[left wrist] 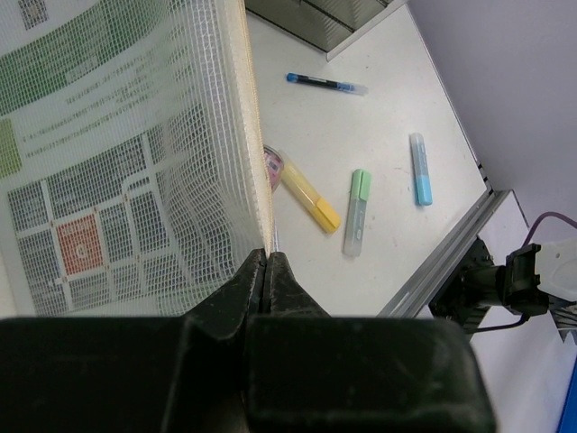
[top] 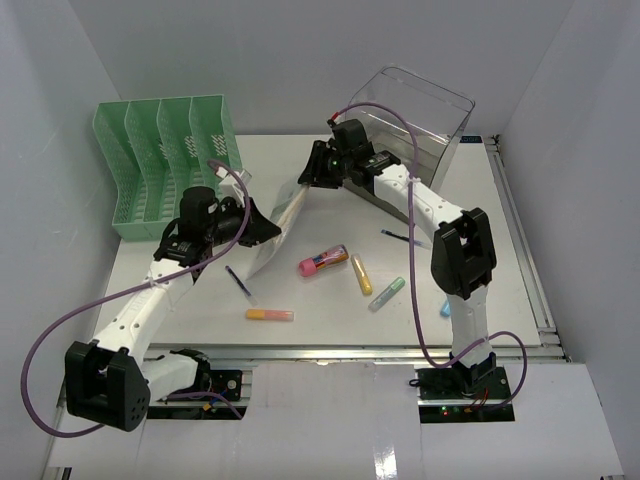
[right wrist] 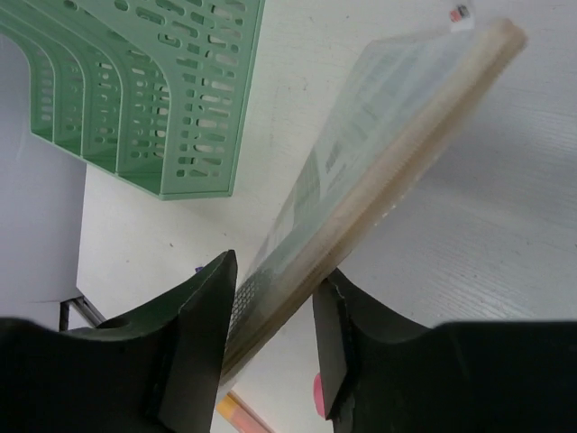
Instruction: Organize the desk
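While tilted over desk (top: 330,312) — papers (left wrist: 81,236) inside pouch (left wrist: 185,171).

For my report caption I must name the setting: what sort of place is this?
Probably a robot test bench staged as an office: a walled-in white desk with two robot arms bolted on, a green file rack, a mesh document pouch and scattered highlighters.
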`<action>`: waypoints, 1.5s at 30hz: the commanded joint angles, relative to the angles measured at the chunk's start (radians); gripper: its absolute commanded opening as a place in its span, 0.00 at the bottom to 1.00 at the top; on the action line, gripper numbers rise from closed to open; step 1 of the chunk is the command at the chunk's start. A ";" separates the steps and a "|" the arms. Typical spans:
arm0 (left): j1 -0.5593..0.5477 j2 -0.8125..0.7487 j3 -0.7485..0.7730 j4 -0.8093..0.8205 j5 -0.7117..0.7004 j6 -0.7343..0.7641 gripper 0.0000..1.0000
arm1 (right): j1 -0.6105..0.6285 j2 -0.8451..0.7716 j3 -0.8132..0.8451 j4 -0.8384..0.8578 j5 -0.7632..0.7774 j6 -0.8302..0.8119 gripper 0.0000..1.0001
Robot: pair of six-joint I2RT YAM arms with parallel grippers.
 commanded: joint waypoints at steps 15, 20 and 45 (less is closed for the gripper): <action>-0.002 0.001 0.029 0.018 0.060 0.008 0.41 | -0.021 -0.098 -0.021 0.076 0.002 0.029 0.08; -0.002 0.008 0.091 -0.012 0.054 0.010 0.70 | -0.032 -0.116 0.011 0.098 -0.016 0.035 0.08; -0.002 -0.175 0.129 -0.019 -0.124 0.032 0.98 | -0.160 -0.377 -0.052 0.626 -0.821 -0.165 0.08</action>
